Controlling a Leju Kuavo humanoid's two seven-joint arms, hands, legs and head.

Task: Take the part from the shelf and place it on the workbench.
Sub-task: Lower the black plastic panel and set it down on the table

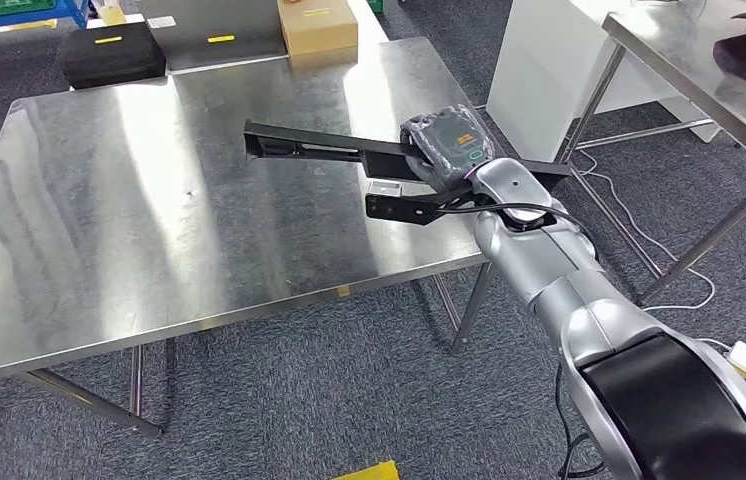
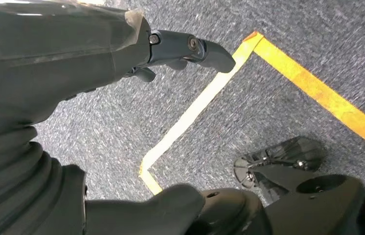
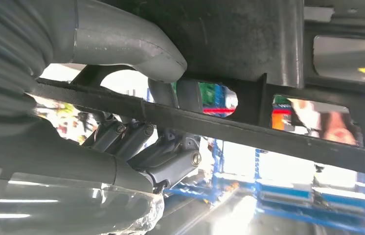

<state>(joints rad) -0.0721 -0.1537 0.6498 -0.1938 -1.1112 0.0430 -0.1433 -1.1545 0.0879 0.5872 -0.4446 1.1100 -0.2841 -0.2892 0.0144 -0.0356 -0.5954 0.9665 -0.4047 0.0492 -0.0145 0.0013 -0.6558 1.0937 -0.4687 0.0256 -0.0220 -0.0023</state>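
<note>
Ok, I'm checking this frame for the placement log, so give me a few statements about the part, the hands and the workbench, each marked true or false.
1. The right hand holds the black part over the steel workbench. True.
2. The part is a short round cylinder. False: it is a long, flat black frame with open cut-outs.
3. The left hand grips a tool. False: it hangs above the carpet by yellow floor tape, holding nothing.
4. A black case sits at the workbench's far edge. True.
5. The tan box lies beside the robot's arm. False: it is at the far side, near the black case.
</note>
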